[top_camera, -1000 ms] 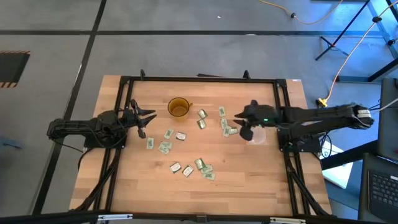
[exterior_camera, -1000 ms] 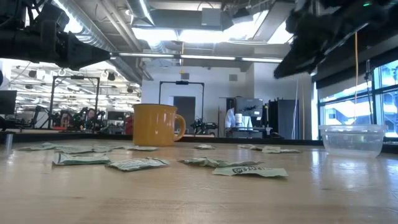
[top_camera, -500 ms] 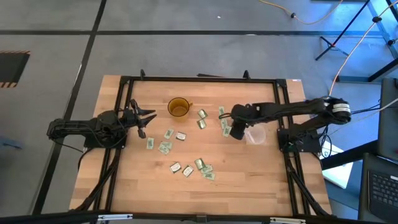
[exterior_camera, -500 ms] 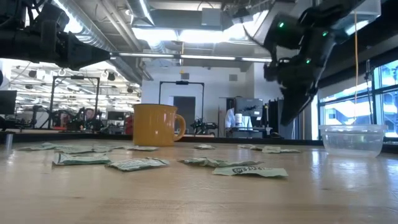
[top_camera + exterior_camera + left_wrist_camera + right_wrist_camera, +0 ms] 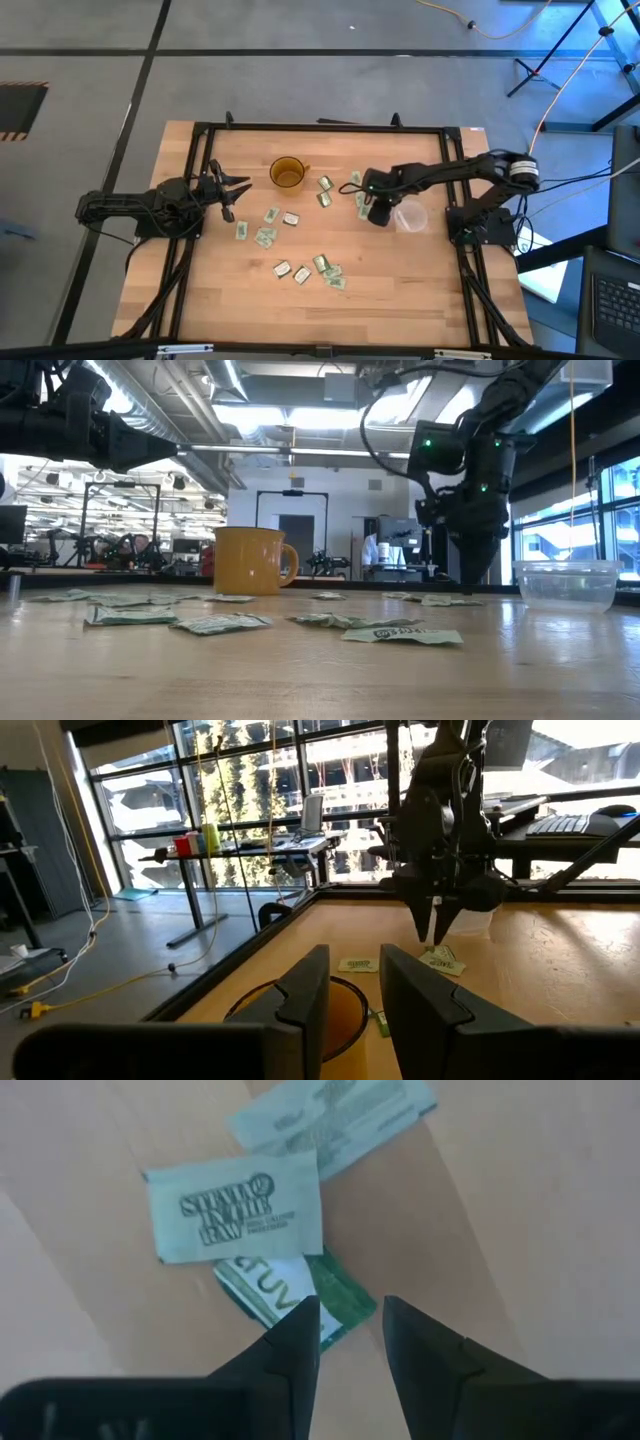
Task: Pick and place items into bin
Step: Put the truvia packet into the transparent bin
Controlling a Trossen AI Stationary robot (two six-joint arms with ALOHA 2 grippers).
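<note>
Right gripper (image 5: 348, 1335) hung fingers-down, slightly parted and empty, over a packet (image 5: 295, 1295) beside the bin (image 5: 411, 216). Those packets looked light, thin and floppy, so I'd pinch an edge. Left gripper (image 5: 236, 190) waited at the tabletop's left, fingers open.

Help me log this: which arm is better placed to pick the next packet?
Right. The right gripper points down, open, over the packets beside the bin. The left gripper waits at the table's left edge, by the amber cup.
</note>
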